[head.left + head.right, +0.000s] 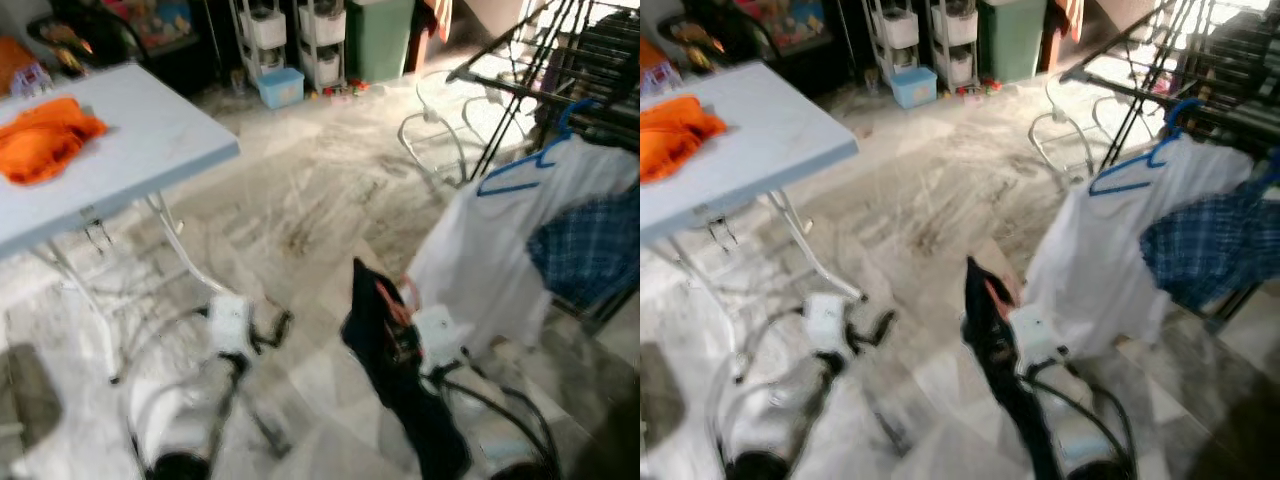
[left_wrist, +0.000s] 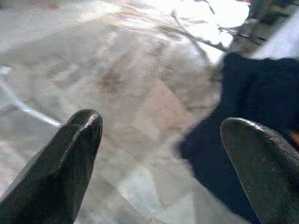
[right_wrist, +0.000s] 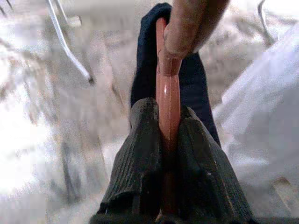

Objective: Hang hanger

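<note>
Right wrist view: right tool point(image 3: 169, 126) clamps one red hanger point(image 3: 168, 100) (dark garment point(image 3: 194, 77) attached).

Marble floor point(image 1: 310, 210), white folding table point(image 1: 150, 140), drying rack point(image 1: 560, 80).

I see a lived-in home: marble floor point(image 1: 300, 200), clothes drying rack point(image 1: 560, 70) with shirts, plastic storage drawers point(image 1: 295, 35), and a folding table point(image 1: 130, 150).

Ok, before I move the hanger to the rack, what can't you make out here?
- Hanger hook: wrist view, cut off by the top edge.
- Right gripper: blurred in the eye views, garment covers it.
- Drying rack rails: cut off by the right edge.
- Top of the right wrist view: blurred tan shape, the hanger's hook.
</note>
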